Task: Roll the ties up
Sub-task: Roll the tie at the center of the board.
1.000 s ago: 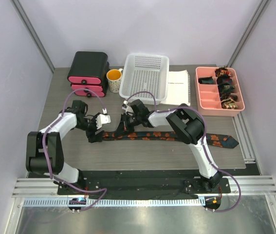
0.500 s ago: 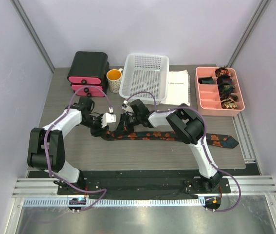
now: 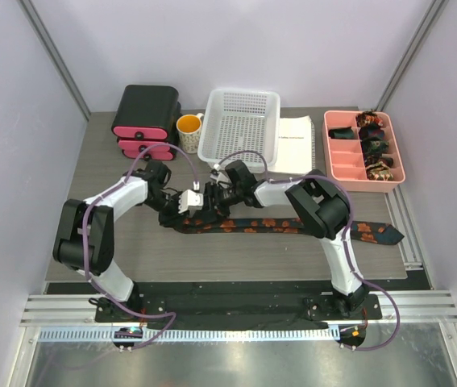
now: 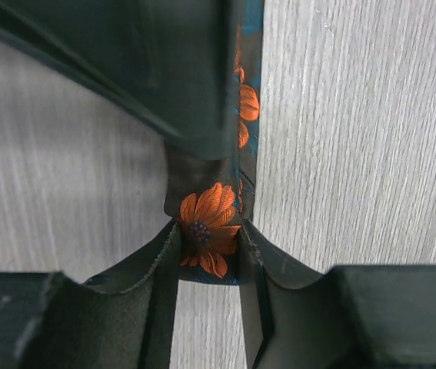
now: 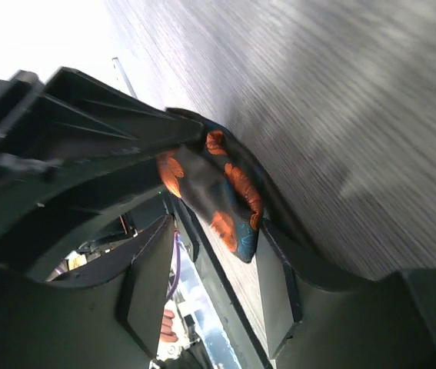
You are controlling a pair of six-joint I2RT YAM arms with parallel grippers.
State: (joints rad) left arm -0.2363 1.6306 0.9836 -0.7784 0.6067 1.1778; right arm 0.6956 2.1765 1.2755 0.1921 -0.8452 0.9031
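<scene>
The left gripper (image 4: 208, 257) is closed narrow on the tie (image 4: 207, 229); low in the middle of the left wrist view its two fingertips press the edges of the dark strip at an orange flower; above them the strip runs up the frame and passes under a dark machine part in the upper half. The right gripper (image 5: 214, 261) stands open; in its own view a folded bit of the tie sits between its fingers, close to the right-hand one, with a clear gap to the left-hand one; a dark finger reaches in from the upper left of that frame to the fold.

In the top view both grippers meet tip to tip in the middle of the frame, on the narrow end of the tie; from there the tie lies flat on the grey wood-grain desk (image 3: 131, 250), running to the right and slightly down; its wide pointed end lies near the desk's right edge.

Just above the grippers stands a white basket (image 3: 240, 157); a yellow mug (image 3: 189, 129) stands just beside its left side; a black box (image 3: 146, 109) with pink fronts sits at the upper left; a sheet of paper (image 3: 296, 145) lies right of the basket; at the upper right is a pink tray (image 3: 342, 153), with rolled ties (image 3: 375, 147) in its right-hand compartments.
</scene>
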